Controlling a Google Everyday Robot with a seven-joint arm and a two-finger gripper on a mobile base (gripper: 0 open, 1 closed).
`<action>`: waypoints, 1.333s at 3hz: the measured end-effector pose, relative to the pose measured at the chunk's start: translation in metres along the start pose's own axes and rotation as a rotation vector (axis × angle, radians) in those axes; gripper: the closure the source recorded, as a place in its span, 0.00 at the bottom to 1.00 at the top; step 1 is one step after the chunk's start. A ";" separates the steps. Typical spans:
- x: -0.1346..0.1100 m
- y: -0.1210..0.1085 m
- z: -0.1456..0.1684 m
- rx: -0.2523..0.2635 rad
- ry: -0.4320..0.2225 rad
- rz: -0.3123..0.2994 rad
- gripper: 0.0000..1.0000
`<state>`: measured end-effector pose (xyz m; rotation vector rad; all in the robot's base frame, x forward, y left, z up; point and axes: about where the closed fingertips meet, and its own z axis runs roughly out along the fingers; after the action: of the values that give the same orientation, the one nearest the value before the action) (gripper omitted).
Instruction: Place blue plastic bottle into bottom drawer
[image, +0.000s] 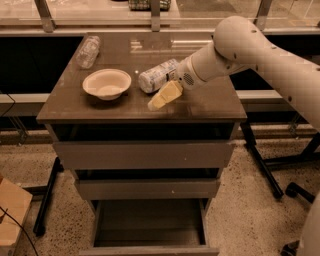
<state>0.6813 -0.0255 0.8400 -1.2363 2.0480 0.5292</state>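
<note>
One camera looks steeply down at the drawer cabinet (142, 155) from its front, seemingly close. The gripper (161, 97) sits mid-frame above its top.

Dim room. Brown desk (210, 106) on speckled floor (240, 225); black metal legs (262, 162) beside both side edges, glass railing (100, 17) beyond back edge. Tool (156, 102) hovers near front edge.
</note>
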 end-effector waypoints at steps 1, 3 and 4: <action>-0.001 -0.014 0.009 0.003 0.002 0.011 0.00; -0.015 -0.038 0.023 0.003 0.017 -0.020 0.00; -0.026 -0.044 0.032 -0.007 0.021 -0.043 0.00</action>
<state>0.7397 -0.0098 0.8369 -1.2925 2.0339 0.5052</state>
